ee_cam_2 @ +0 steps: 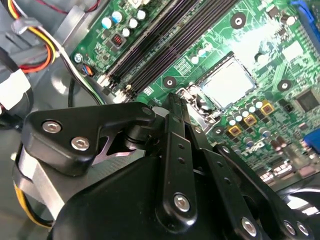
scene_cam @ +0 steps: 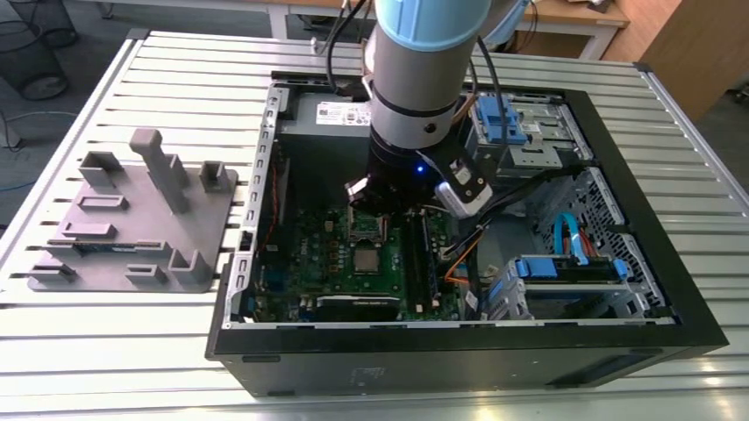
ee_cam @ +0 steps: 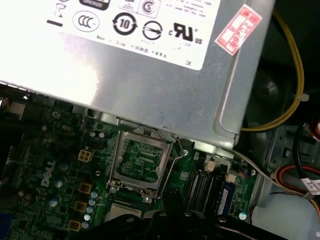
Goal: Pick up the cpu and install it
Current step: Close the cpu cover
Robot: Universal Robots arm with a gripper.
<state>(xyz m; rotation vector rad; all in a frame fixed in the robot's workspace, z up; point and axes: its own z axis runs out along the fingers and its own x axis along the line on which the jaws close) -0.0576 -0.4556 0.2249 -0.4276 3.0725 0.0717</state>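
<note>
Your gripper [ee_cam_2: 175, 102] hangs low over the motherboard [ee_cam_2: 250, 20] inside the open case [scene_cam: 468, 351]. It is closed and empty. The cpu [ee_cam_2: 227, 82] lies flat on the motherboard near the gripper, silvery top up. A metal frame [ee_cam: 140, 160] lies swung open beside the cpu.

Open computer case on the surface, fixture plate beside it.
The case [scene_cam: 468, 351] lies on the surface [scene_cam: 140, 351], and the fixture plate [scene_cam: 129, 228] sits apart at the exterior view's left. Inside the case, the motherboard [scene_cam: 316, 263] lies flat, with the power supply [scene_cam: 322, 118] behind it and the drive bays [scene_cam: 562, 272] at the exterior view's right. The cpu [scene_cam: 367, 260] lies near the board's middle, and the arm [scene_cam: 410, 88] reaches down just behind it.
</note>
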